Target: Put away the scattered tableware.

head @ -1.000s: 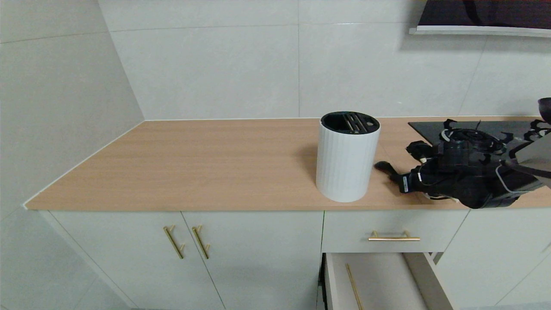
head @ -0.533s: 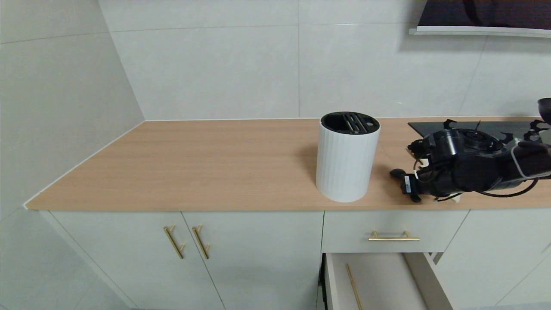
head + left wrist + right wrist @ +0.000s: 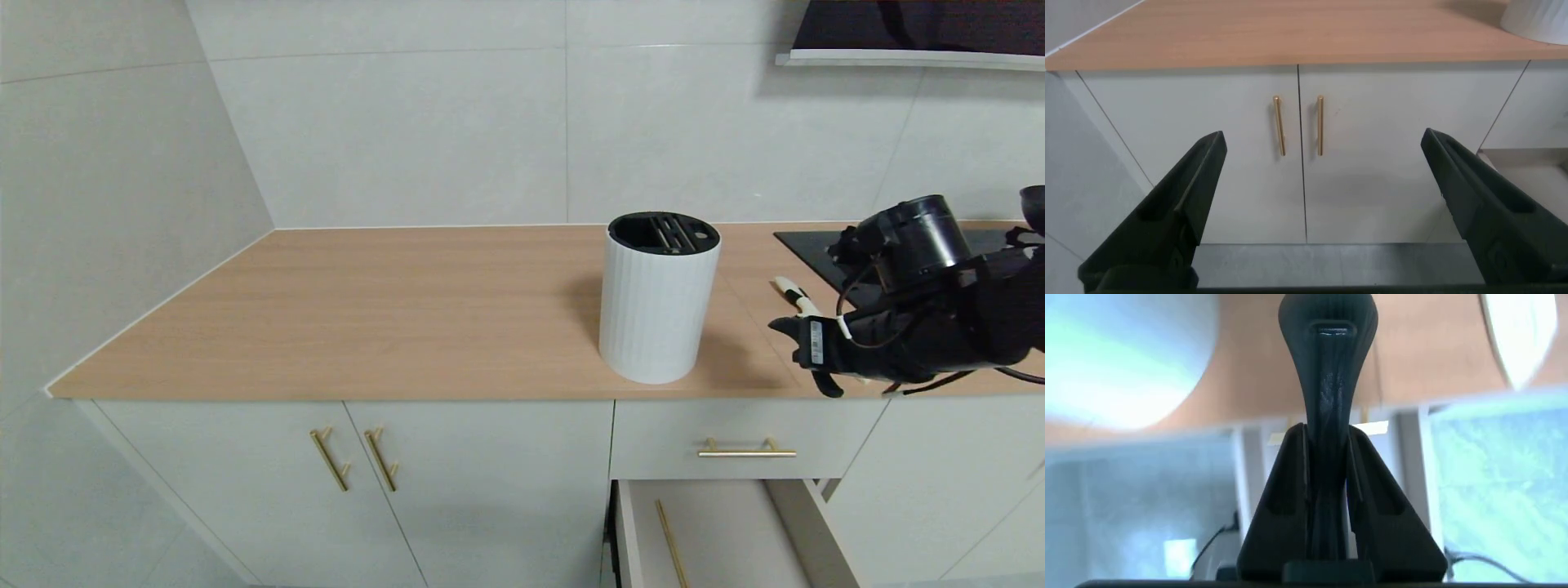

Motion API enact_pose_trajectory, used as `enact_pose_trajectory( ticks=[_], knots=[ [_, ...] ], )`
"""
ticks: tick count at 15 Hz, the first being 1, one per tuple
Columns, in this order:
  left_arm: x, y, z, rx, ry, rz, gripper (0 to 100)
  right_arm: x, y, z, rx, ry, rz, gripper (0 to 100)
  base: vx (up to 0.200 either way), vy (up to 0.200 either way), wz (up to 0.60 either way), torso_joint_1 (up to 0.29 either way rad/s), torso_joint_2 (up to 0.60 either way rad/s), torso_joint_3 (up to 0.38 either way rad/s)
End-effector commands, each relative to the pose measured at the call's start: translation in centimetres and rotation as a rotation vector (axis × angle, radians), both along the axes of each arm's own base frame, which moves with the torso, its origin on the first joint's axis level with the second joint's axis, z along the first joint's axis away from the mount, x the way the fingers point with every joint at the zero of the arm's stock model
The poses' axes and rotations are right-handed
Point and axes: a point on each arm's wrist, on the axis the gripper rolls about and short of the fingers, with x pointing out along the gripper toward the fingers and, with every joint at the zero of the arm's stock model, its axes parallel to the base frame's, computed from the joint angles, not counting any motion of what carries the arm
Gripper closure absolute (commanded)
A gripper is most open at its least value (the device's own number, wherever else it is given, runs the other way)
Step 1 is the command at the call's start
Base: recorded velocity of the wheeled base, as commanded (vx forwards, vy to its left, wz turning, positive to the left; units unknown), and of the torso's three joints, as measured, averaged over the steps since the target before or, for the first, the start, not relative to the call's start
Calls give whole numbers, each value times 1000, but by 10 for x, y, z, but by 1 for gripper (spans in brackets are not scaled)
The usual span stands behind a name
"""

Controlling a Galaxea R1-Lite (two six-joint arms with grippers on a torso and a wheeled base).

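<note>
pale, large-tiled walls (image 3: 408, 122) are joined in a corner behind a light wooden countertop (image 3: 367, 310). white cabinet doors (image 3: 245, 490) are fitted with gold handles (image 3: 329, 459). a lower drawer (image 3: 718, 531) is pulled open. a black hob (image 3: 804, 245) is set beneath a hood (image 3: 914, 55).

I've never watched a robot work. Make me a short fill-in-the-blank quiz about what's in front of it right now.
1. The white holder stands upright on the wooden ___.
2. The right gripper is shut on a ___ utensil.
3. The left gripper is ___, holding nothing.
4. Low down, to the right of the cabinet doors, a ___ is pulled out.

Missing words: counter; black; open; drawer.
</note>
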Motion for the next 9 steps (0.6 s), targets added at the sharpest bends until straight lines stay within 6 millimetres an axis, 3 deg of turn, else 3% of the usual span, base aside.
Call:
enact_pose_trajectory(
  ticks=[1, 4, 9],
  knots=[
    [0, 0, 0, 0, 0, 0, 0, -36, -6, 11, 12, -34, 13, 100, 0, 0, 0, 0, 0, 0],
    [0, 0, 0, 0, 0, 0, 0, -44, -8, -7, -6, 16, 22, 100, 0, 0, 0, 0, 0, 0],
    [0, 0, 0, 0, 0, 0, 0, -35, -6, -35, -35, 60, 26, 100, 0, 0, 0, 0, 0, 0]
  ],
)
